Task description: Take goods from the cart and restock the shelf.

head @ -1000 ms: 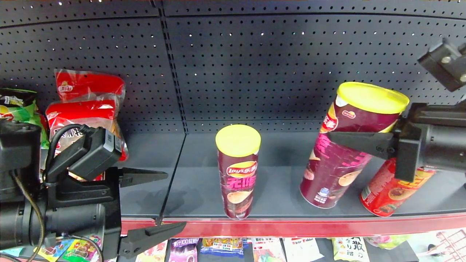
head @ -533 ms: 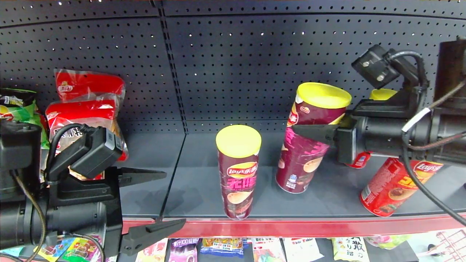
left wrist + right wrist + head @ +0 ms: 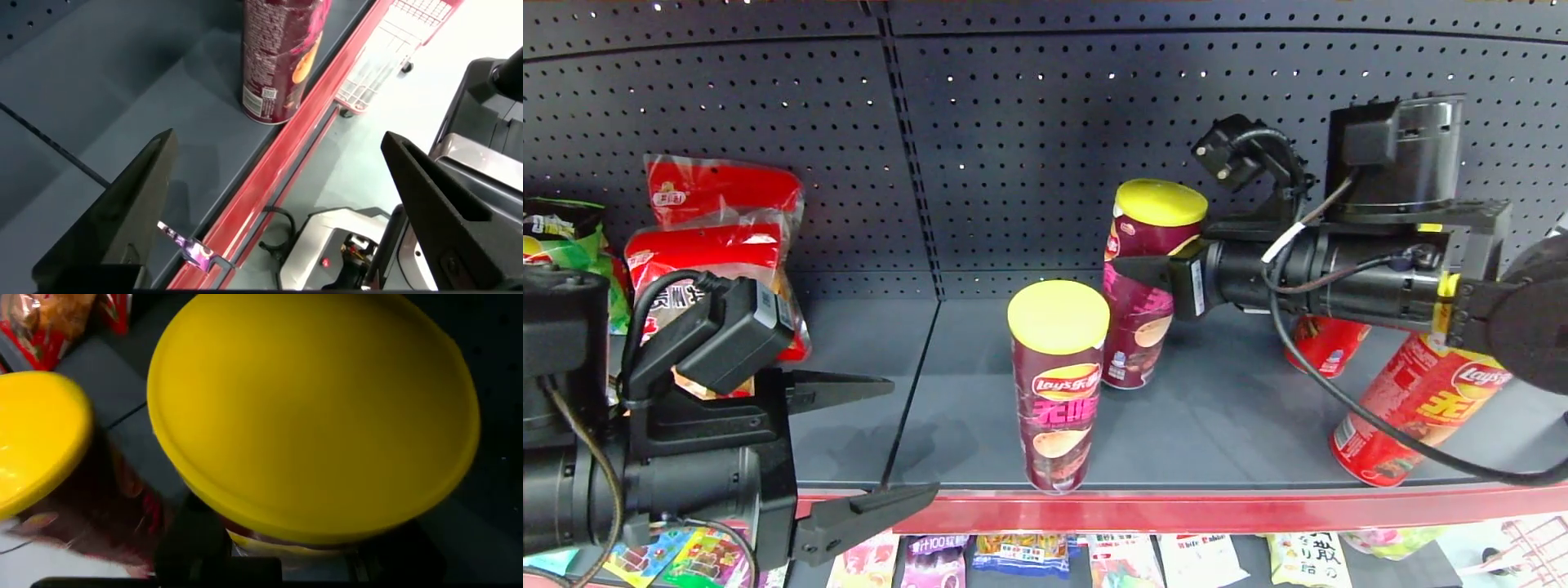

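Note:
My right gripper point(image 3: 1137, 269) is shut on a purple chip can with a yellow lid point(image 3: 1143, 327), gripping it just below the lid. The can leans slightly, its base close to the grey shelf board point(image 3: 1225, 425); I cannot tell if it touches. It sits behind and to the right of a matching purple can point(image 3: 1058, 384) that stands upright at the shelf's front edge. In the right wrist view the held can's lid point(image 3: 315, 416) is beside the other can's lid point(image 3: 37, 433). My left gripper point(image 3: 882, 445) hangs open and holds nothing at the shelf's front left.
Two red chip cans point(image 3: 1413, 408) point(image 3: 1327, 343) lean at the right of the shelf. Red snack bags point(image 3: 715, 237) and a green bag point(image 3: 564, 237) stand at the back left. The left wrist view shows the front can point(image 3: 278, 57), the red shelf lip point(image 3: 270, 163) and a white wire cart point(image 3: 380, 57).
My right gripper has carried the purple can leftward and deeper into the shelf, to behind the front can. The red cans are still partly covered. The left arm has barely moved.

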